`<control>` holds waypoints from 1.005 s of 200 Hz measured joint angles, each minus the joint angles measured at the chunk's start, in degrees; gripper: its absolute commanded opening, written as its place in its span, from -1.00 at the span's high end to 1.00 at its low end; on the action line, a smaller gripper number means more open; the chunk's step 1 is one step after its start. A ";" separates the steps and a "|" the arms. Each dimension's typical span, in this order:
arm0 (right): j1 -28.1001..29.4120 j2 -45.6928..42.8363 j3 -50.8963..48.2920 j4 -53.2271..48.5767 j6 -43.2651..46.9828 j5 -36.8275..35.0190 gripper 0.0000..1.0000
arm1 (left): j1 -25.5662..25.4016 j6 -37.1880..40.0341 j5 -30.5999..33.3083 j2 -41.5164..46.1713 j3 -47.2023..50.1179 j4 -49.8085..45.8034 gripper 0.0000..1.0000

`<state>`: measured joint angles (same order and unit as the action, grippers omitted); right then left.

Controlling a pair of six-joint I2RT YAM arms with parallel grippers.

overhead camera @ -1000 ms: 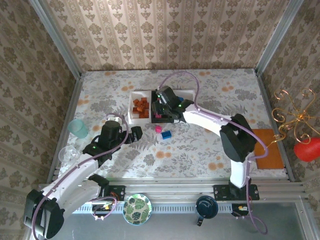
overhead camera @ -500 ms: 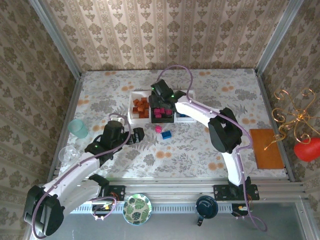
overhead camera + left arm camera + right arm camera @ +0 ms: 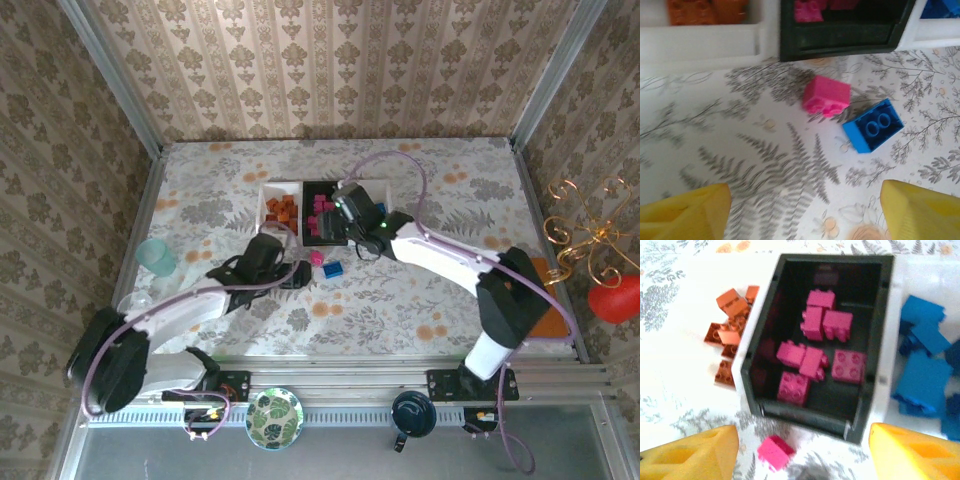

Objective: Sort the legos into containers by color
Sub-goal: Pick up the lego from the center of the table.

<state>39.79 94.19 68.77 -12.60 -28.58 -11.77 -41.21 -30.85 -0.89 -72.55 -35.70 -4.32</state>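
Our left hand [image 3: 802, 215] hangs wide and empty above the tabletop [image 3: 715, 150], with one pink brick [image 3: 826, 96] and one blue brick [image 3: 873, 131] lying just ahead. Our right hand [image 3: 802, 455], also spread and empty, hovers by the black tray [image 3: 760, 350] of pink bricks [image 3: 812, 360]. The white trays [image 3: 700, 47] hold orange-brown bricks [image 3: 730, 302] and blue bricks [image 3: 922, 375]. We judge these two strays are all that's left.

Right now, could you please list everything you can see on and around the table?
containers: three joined trays, white-black-white, far centre.
orange-brown legos: several, left white tray.
pink legos: about seven, black tray.
blue legos: several, right white tray.
loose pink lego: one, table before black tray.
loose blue lego: one, beside it.
cup: one, pale teal, left edge.
plate: one, green-patterned, near rail.
mat: one, orange, right edge.
left pincer: open, near loose legos.
right pincer: open, over the trays.
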 measured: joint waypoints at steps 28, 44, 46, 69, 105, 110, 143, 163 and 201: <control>-0.02 -6.36 -8.20 0.68 -1.27 -0.11 -0.43 | -1.29 1.38 -0.02 -8.90 -5.14 3.63 -0.54; -0.02 -9.20 -11.23 0.66 -1.73 -0.37 -0.43 | -1.51 2.23 0.00 -12.85 -7.54 5.09 -0.49; -0.02 -9.60 -11.61 0.66 -1.75 -0.39 -0.43 | -1.51 2.43 0.02 -13.27 -7.87 5.20 -0.49; -0.02 -14.14 -14.78 0.59 -2.14 -0.98 -0.44 | -1.53 3.67 1.07 -17.75 -10.69 6.14 -0.42; -0.02 -20.13 -16.81 0.42 -2.80 -1.60 -0.45 | -1.68 5.49 3.30 -22.97 -12.72 6.71 -0.38; -0.02 -20.68 -16.81 0.44 -2.91 -1.62 -0.45 | -1.84 5.68 3.54 -23.65 -12.90 6.91 -0.36; -0.02 -24.24 -17.11 0.26 -2.95 -1.62 -0.46 | -2.95 6.80 4.44 -26.47 -13.57 8.63 -0.22; -0.02 -26.05 -17.42 0.15 -2.95 -1.70 -0.45 | -3.13 7.61 5.18 -27.04 -13.62 9.16 -0.16; -0.02 -26.67 -17.57 -0.20 -2.97 -1.77 -0.46 | -3.13 8.72 6.10 -28.92 -14.47 10.21 0.09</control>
<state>39.77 67.53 51.20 -12.80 -31.55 -13.54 -44.34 -22.13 5.21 -101.47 -50.17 5.89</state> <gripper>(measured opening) 0.729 0.494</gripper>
